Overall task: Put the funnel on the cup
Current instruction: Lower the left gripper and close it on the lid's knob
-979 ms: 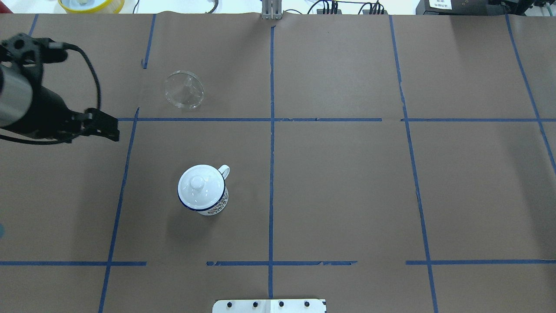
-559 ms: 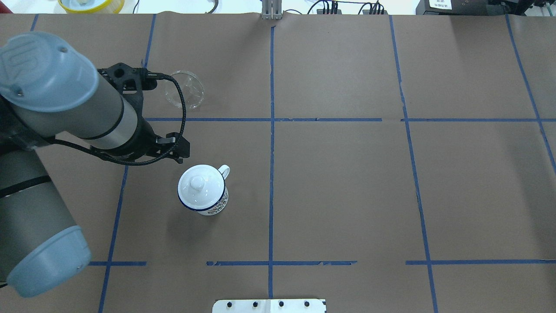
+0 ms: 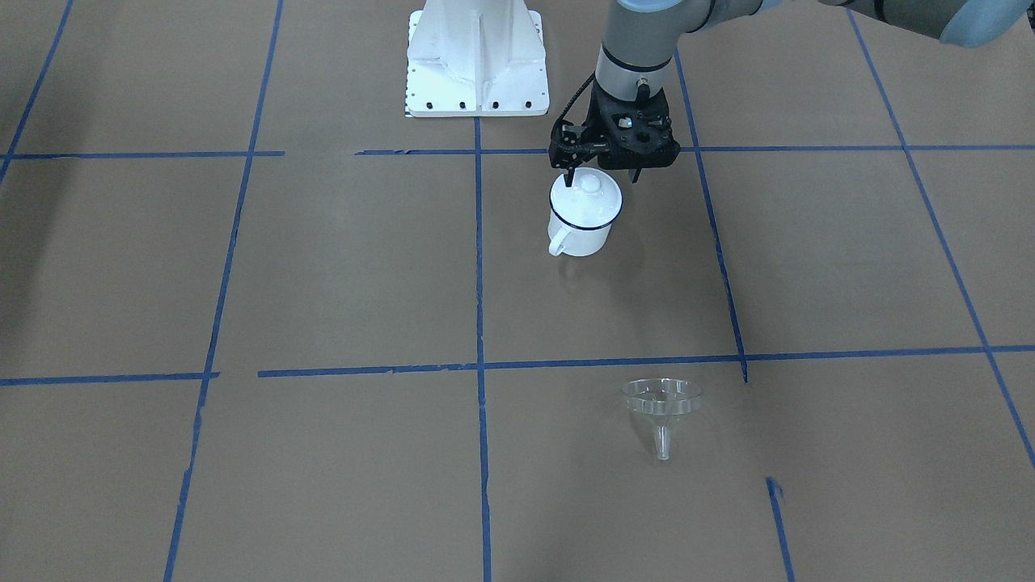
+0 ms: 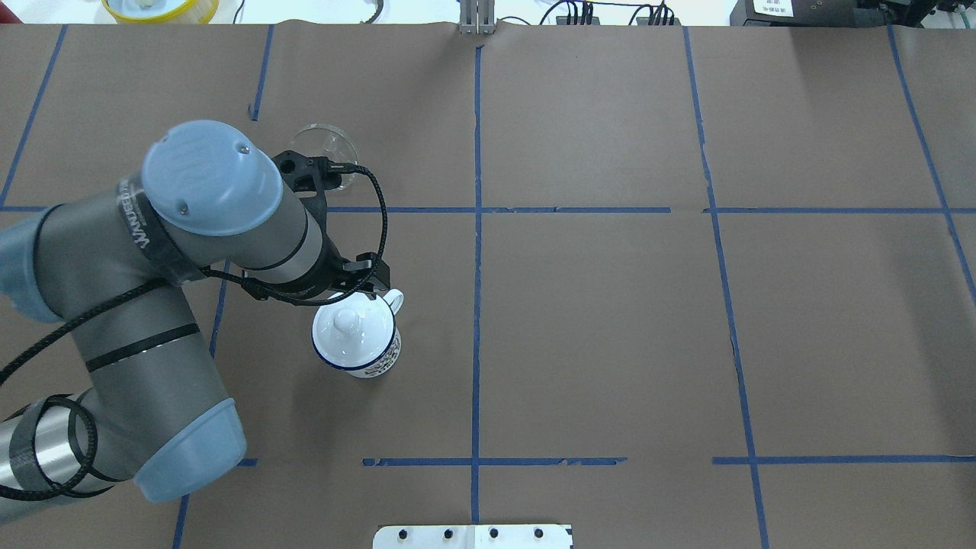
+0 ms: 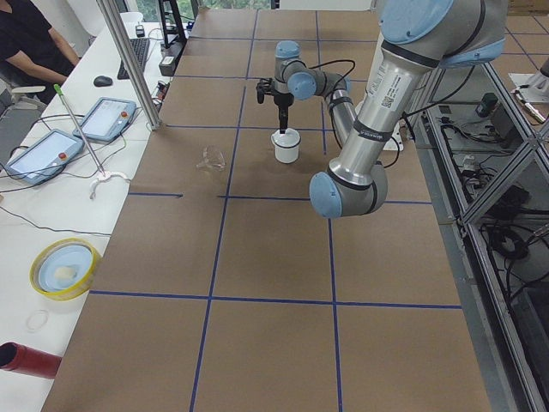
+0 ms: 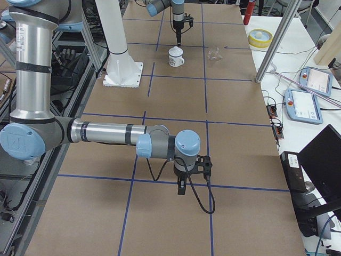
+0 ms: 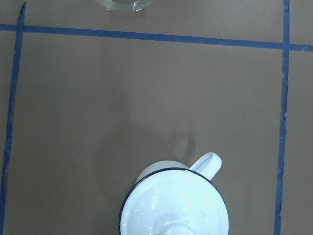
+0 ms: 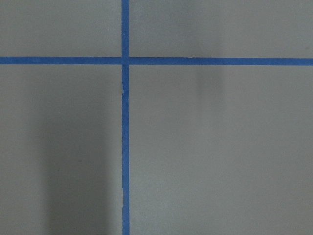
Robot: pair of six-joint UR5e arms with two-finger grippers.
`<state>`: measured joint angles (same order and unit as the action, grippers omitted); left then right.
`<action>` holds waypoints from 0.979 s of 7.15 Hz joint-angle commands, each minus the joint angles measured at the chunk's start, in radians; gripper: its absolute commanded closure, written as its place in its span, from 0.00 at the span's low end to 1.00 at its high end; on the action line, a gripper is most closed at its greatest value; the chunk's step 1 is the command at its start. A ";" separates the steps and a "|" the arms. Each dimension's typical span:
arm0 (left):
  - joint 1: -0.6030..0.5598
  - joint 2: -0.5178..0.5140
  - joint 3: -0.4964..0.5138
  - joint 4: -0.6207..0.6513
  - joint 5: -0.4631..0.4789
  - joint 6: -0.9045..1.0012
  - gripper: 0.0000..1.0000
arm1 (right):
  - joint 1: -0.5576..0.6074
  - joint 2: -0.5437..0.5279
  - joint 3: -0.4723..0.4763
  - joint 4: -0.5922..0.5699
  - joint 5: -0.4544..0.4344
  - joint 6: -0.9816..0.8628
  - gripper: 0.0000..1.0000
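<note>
The cup (image 4: 372, 358) is a white enamel mug with a dark blue rim. It stands left of the centre line with a white knobbed lid (image 4: 347, 326) on it. It also shows in the front view (image 3: 580, 230) and the left wrist view (image 7: 176, 205). The clear funnel (image 3: 661, 400) lies on its side farther out. In the overhead view the funnel (image 4: 320, 137) is partly hidden by my left wrist. My left gripper (image 3: 602, 172) is open and empty, just above the lid. My right gripper (image 6: 181, 189) hangs over bare table far from both; it is empty, but I cannot tell whether it is open or closed.
Brown paper with blue tape lines (image 4: 476, 229) covers the table. The white robot base plate (image 3: 475, 61) is at the robot's side. A yellow bowl (image 4: 160, 8) and cables lie beyond the far edge. An operator (image 5: 30, 39) sits at a side desk with tablets.
My left arm has swept in from the table's left edge toward the centre and now has its gripper over the lidded cup. The cup and the funnel have not moved.
</note>
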<state>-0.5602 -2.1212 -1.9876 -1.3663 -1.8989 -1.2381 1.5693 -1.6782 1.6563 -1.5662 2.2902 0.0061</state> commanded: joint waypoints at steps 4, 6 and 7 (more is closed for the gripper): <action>0.013 0.019 0.024 -0.033 0.011 -0.003 0.22 | 0.000 0.000 0.000 0.000 0.000 0.000 0.00; 0.014 0.021 0.018 -0.030 0.007 -0.003 0.26 | 0.000 0.000 -0.001 0.000 0.000 0.000 0.00; 0.014 0.021 0.016 -0.027 0.006 -0.003 0.26 | 0.000 0.000 0.000 0.000 0.000 0.000 0.00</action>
<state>-0.5466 -2.1011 -1.9685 -1.3960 -1.8909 -1.2410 1.5693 -1.6782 1.6562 -1.5662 2.2902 0.0061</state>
